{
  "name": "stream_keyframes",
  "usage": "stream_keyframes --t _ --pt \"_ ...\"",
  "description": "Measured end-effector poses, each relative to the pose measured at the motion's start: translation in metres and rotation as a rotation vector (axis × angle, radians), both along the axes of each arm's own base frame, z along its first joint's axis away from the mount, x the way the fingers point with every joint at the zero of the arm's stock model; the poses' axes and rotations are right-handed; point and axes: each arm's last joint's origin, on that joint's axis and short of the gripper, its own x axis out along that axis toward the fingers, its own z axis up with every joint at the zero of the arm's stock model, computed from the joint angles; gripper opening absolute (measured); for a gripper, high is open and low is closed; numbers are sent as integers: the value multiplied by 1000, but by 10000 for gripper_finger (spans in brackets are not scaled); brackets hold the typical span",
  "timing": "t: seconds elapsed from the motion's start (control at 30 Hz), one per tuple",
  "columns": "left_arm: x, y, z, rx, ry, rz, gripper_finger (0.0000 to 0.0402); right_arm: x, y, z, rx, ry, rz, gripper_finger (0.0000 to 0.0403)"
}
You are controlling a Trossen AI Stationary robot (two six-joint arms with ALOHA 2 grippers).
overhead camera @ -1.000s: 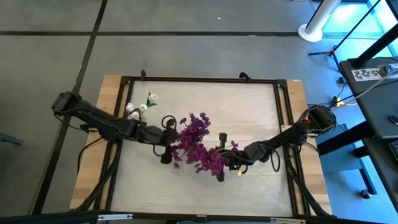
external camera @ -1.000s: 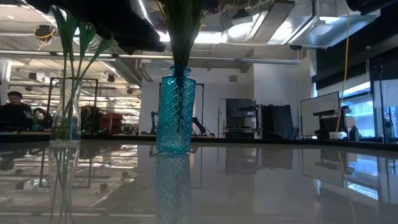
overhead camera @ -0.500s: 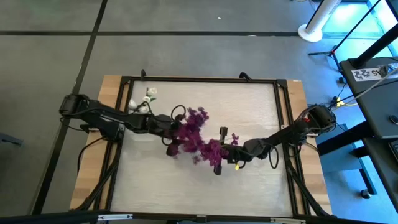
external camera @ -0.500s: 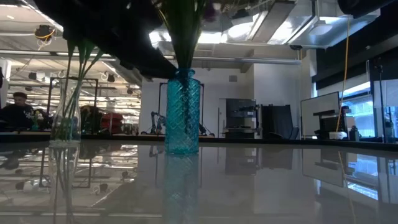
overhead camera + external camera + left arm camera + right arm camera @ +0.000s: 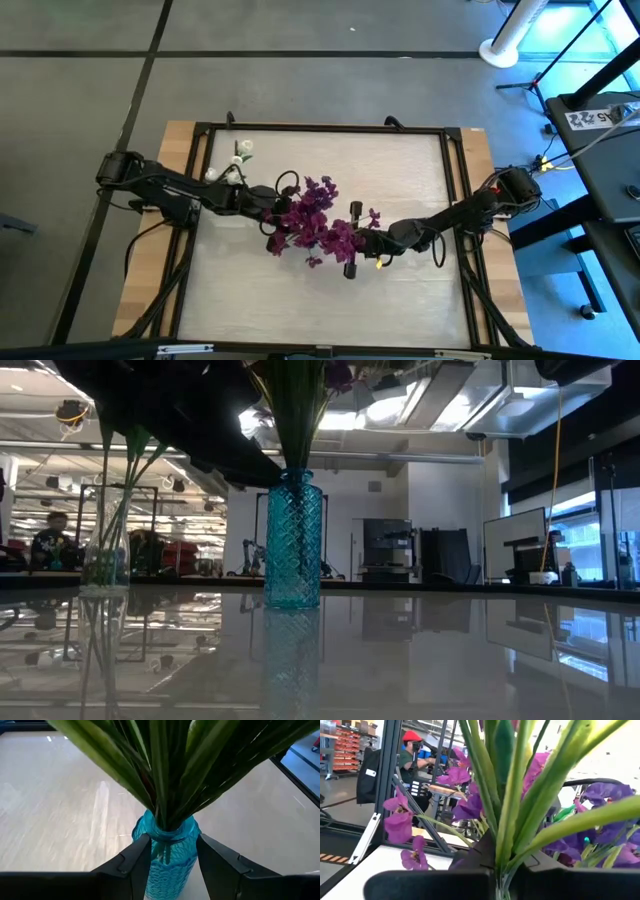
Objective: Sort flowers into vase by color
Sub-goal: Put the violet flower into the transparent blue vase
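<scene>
My left hand [image 5: 170,865] is straddling the textured teal glass vase [image 5: 167,855], fingers spread around its neck, having slid it rightward in the frame; my right hand [image 5: 495,875] is gripping purple-blossomed green stems [image 5: 318,222], nearly seated.

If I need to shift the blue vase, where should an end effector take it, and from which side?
Take the blue vase at its narrow neck, just under the rim, coming in level from the side. The purple flowers fan out above and block any approach from the top. The left end effector already straddles the neck this way, fingers either side.
</scene>
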Motion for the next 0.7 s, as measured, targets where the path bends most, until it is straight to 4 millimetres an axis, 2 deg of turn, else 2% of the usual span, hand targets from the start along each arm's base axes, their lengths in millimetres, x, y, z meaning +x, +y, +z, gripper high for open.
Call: stream_keyframes --t 0.43,0.7 --pt "0 -11 1 11 -15 -30 153 2 -6 -2 33 6 -50 17" --pt "0 -10 1 17 -19 -20 153 2 -5 -6 61 43 -5 17"
